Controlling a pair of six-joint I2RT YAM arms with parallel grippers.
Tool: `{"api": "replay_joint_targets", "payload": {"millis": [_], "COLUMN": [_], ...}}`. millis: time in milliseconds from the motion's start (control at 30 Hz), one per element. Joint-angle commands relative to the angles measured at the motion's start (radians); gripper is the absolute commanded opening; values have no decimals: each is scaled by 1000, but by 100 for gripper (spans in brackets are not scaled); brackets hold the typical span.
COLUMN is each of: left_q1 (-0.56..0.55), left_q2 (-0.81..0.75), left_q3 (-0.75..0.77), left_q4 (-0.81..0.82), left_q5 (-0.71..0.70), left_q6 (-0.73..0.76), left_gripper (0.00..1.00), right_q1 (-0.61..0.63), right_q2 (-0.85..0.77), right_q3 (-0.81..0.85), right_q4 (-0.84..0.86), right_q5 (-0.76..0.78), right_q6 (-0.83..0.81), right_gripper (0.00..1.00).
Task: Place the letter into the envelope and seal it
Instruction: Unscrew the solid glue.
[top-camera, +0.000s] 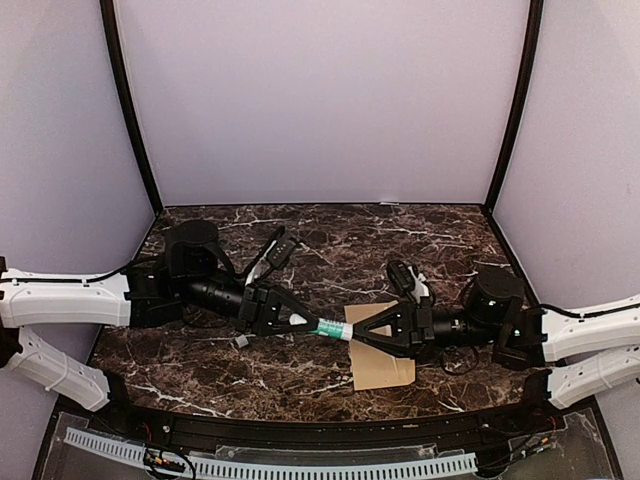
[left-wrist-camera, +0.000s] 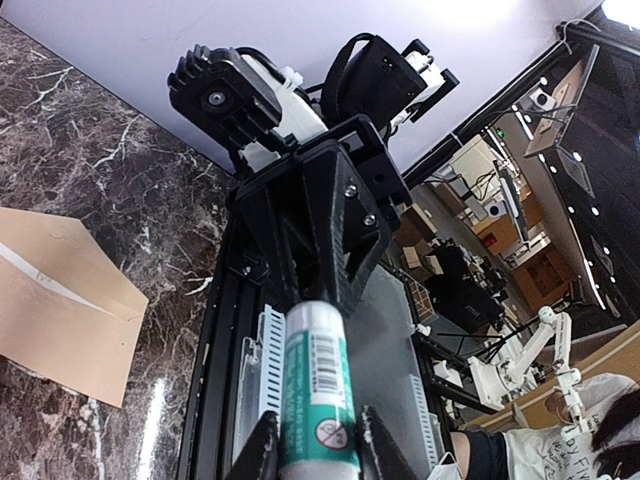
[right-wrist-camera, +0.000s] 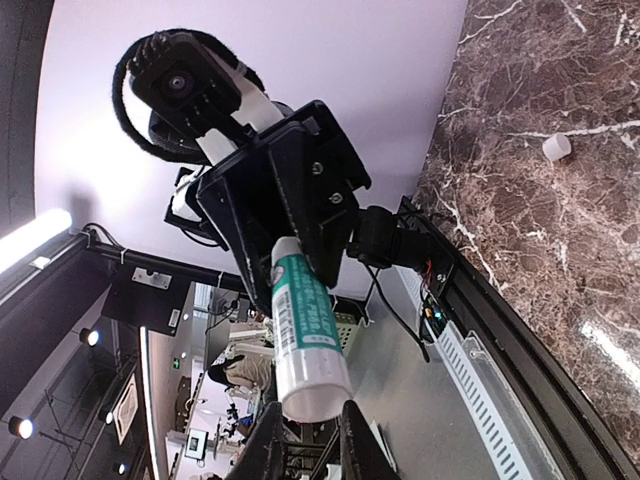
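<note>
A: From above, both arms lie low and stretched out over the worktop (top-camera: 330, 240). They reach inward from the left and right edges and meet nose to nose just in front of the middle.

B: And between them is the glue stick (top-camera: 333, 328), held level. The left tool (top-camera: 314, 325) is clamped on one end and the right tool's fingertips are just at the other.

A: The envelope (top-camera: 385, 372)?

B: Flat on the worktop, toward the near edge, right of centre. The right tool hangs over its far part.

A: Over to the left wrist view. The left tool (left-wrist-camera: 315, 450) has its fingers (left-wrist-camera: 262, 450) pinched on the green-labelled body of the glue stick (left-wrist-camera: 318, 380), barcode facing up.

B: The right tool (left-wrist-camera: 322, 300) faces it head on, nearly shut just beyond the far end. The envelope (left-wrist-camera: 60, 300) lies off to the side on the marble, tan, with a pale strip across it.

A: Right wrist view now. The right tool (right-wrist-camera: 308, 440) has the white end of the glue stick (right-wrist-camera: 305, 320) just off its fingertips, not between the fingers.

B: The left tool (right-wrist-camera: 290, 235) holds the opposite end. The view is tipped, so the worktop (right-wrist-camera: 520, 280) runs down the right of the frame. A small white cap (right-wrist-camera: 556, 147) sits alone on the marble, well apart from both tools.
</note>
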Motion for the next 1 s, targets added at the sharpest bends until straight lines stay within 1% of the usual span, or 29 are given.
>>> {"api": "replay_joint_targets", "payload": {"millis": [0, 67, 167, 200, 267, 367, 533, 600, 667, 800, 967], "left_q1": [-8, -9, -9, -9, -8, -8, -8, -8, -8, -9, -13], "left_q2": [-45, -46, -55, -62, -73, -80, -64, -62, -67, -81, -98], "left_q3": [44, 43, 34, 29, 15, -6, -26, -35, -43, -49, -66], "left_q4": [-88, -93, -82, -78, -50, 15, 123, 177, 212, 218, 216], "left_q5": [16, -5, -74, -117, -160, -170, -119, -91, -70, -39, -12], "left_q6": [109, 105, 42, 20, -52, -197, -371, -432, -494, -546, -589], "left_gripper": [0, 0, 0, 0, 0, 0, 0, 0, 0, 0, 0], "right_q1": [-3, 1, 7, 10, 19, 48, 115, 130, 144, 152, 152], "right_q2": [-31, -49, -98, -119, -160, -206, -209, -195, -181, -178, -181], "right_q3": [-20, -1, 43, 55, 67, 97, 157, 177, 194, 191, 169], "right_q4": [23, -18, -106, -131, -164, -243, -368, -390, -402, -361, -309], "right_q5": [22, 27, 70, 80, 107, 137, 194, 204, 207, 207, 228], "right_q6": [90, 43, -74, -121, -221, -404, -679, -748, -810, -892, -939], "right_gripper": [3, 5, 13, 17, 28, 45, 61, 65, 66, 67, 68]}}
